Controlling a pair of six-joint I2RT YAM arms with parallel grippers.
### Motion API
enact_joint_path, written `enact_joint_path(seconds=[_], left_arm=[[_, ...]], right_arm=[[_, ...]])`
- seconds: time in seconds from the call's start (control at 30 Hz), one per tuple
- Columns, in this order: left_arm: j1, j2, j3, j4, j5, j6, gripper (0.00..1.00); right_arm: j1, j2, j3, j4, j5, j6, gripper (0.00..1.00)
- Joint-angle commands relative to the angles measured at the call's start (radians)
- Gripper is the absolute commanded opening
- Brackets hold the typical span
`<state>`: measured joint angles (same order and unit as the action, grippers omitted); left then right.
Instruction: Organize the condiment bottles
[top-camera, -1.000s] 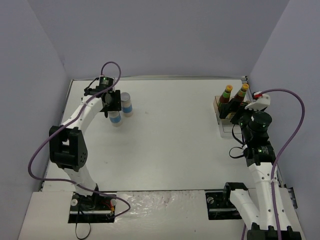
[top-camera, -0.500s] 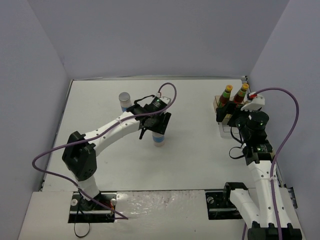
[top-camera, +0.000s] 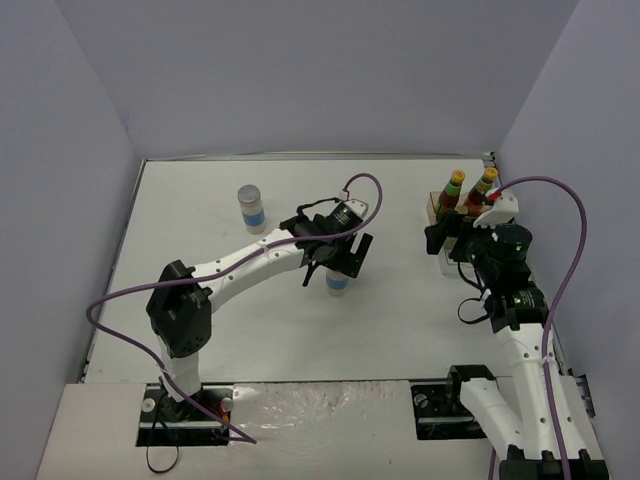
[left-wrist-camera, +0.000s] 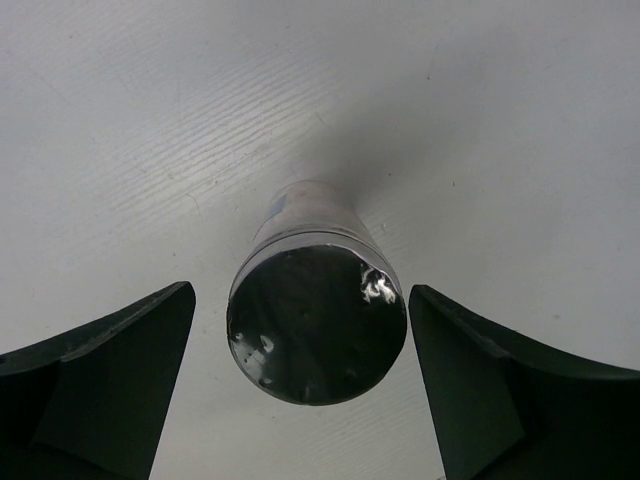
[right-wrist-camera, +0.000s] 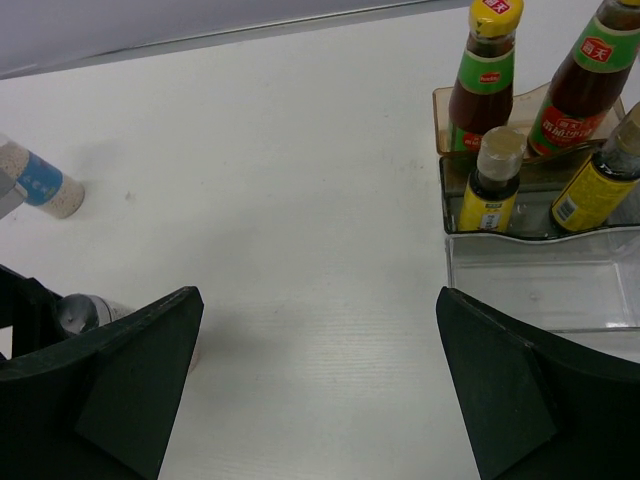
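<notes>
One silver-topped condiment cylinder (left-wrist-camera: 317, 330) stands upright on the table between the fingers of my left gripper (left-wrist-camera: 300, 293), with a gap on each side; the gripper is open. From above, this cylinder (top-camera: 337, 284) sits mid-table under the left gripper (top-camera: 338, 262). A second blue-white cylinder (top-camera: 251, 207) stands at the far left. Two red-label bottles (right-wrist-camera: 483, 75) (right-wrist-camera: 590, 80) and two yellow-label bottles (right-wrist-camera: 492, 185) (right-wrist-camera: 600, 180) stand in the clear tray (right-wrist-camera: 530, 265). My right gripper (right-wrist-camera: 320, 295) is open and holds nothing, just left of the tray.
The tray (top-camera: 447, 262) sits at the table's right edge, its near compartment holding no bottles. White walls close in the table at the left, back and right. Bare tabletop lies between the two grippers.
The left arm swung from the far left to mid-table carrying one cylinder, then opened its jaws around it. The right gripper shifted slightly left, still open.
</notes>
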<state>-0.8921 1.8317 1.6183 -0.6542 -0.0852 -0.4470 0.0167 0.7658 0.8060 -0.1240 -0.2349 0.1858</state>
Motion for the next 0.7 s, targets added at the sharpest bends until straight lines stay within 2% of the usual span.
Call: enact_joint_path(seconds=[0.0,0.2,0.33,0.53,0.67], left_arm=[[-0.004,-0.048,0.077,0.013,-0.04,-0.027,0.91],[-0.002,-0.171,0.076,0.013,-0.115,-0.074,0.97],[0.032,-0.312,0.013,0.028,-0.189,-0.08,0.97],[0.18,-0.508,-0.176,0.031,-0.179,-0.105,0.97],[0.268,-0.628,-0.284,0.019,-0.176,-0.092,0.97]], right_arm=[[0.021,0.003,0.046,0.023,-0.026,-0.03,1.0],[0.075,0.04,0.078,-0.001,-0.018,-0.033,1.0],[0.176,0.099,0.102,-0.007,0.023,-0.017,1.0],[0.337,0.185,0.124,-0.006,0.104,-0.012,1.0],[0.504,0.264,0.156,-0.006,0.198,-0.014,1.0]])
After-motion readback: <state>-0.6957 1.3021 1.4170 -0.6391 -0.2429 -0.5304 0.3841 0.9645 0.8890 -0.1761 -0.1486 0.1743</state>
